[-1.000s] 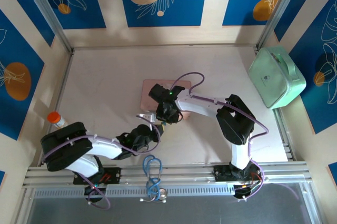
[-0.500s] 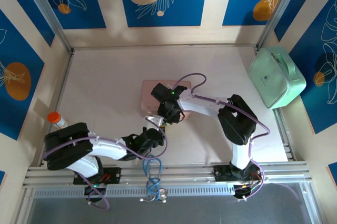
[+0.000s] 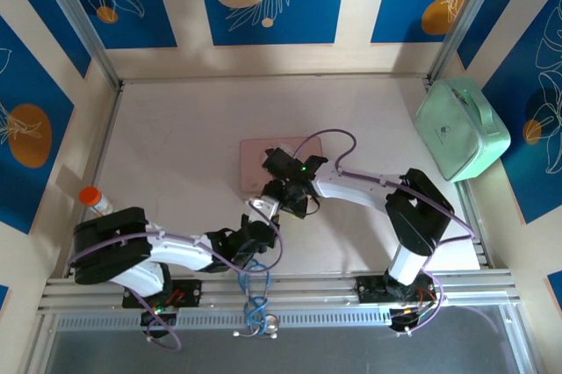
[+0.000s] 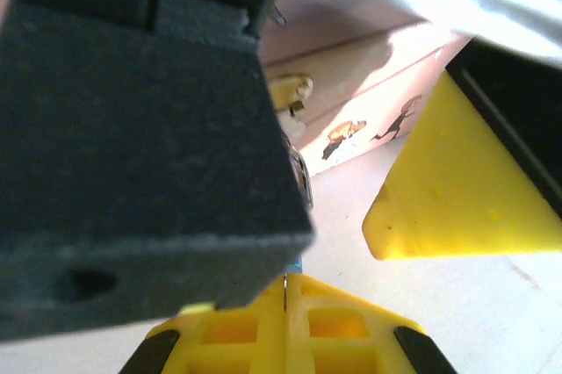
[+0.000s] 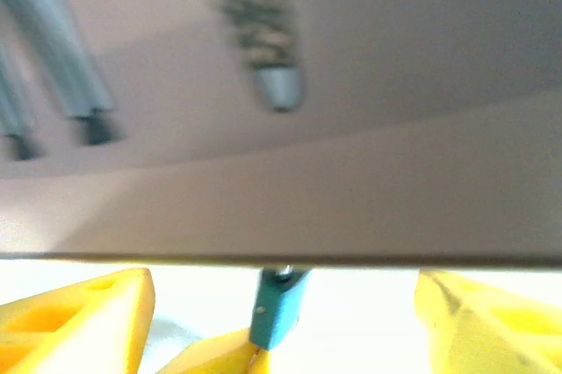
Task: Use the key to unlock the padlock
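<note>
Evidently, the right end effector's (image 5: pixel 277 291) wedge-shaped yellow fingers (image 5: pixel 70 317) stand apart.

Both arms bend inward toward each other. The left gripper (image 3: pixel 255 233) is closed tight, and the right gripper (image 3: pixel 276 204) has its 2 fingers (image 5: pixel 83 317) spread wide.

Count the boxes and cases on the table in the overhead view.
2. A pink tin lies mid-table, partly covered from above; a mint-green case sits at the far right edge by the wall. Anything smaller could be hidden.
</note>
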